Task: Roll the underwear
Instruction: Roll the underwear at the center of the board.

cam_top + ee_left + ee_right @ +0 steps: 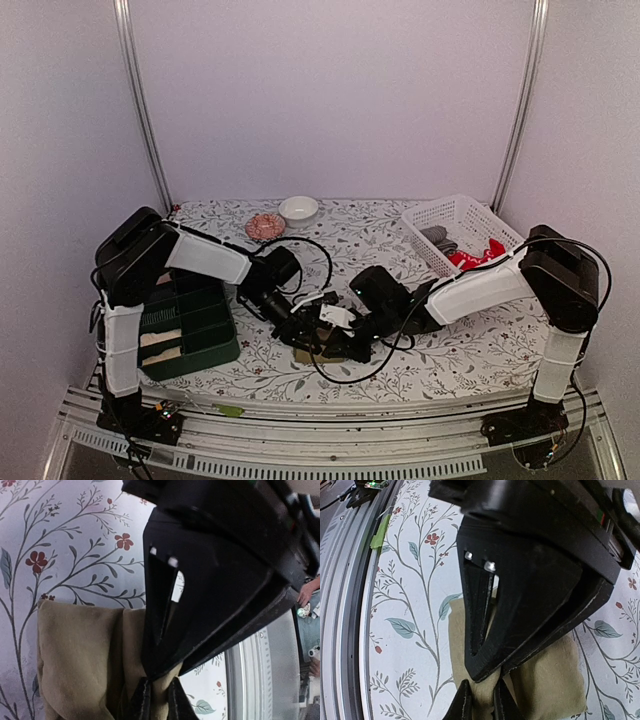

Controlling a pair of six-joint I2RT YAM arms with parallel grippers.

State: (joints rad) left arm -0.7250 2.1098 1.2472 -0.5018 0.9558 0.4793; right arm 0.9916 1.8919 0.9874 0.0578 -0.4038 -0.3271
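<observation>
The khaki-tan underwear [318, 354] lies folded on the flowered tablecloth near the front middle, mostly hidden under both grippers. My left gripper [300, 330] is shut on a fold of it; in the left wrist view the cloth [80, 655] is pinched between the fingertips of that gripper [159, 701]. My right gripper [346, 336] is shut on the opposite edge; the right wrist view shows the cloth [550, 680] bunched between the tips of that gripper [482, 701]. Red underwear [478, 255] and a grey piece [436, 237] lie in the white basket [455, 203].
A dark green bin [205, 325] with cream cloth [160, 345] stands at the front left beside the left arm. A white bowl [298, 208] and a pink round thing [265, 226] sit at the back. The table's metal front rail [330, 410] is close in front of the grippers.
</observation>
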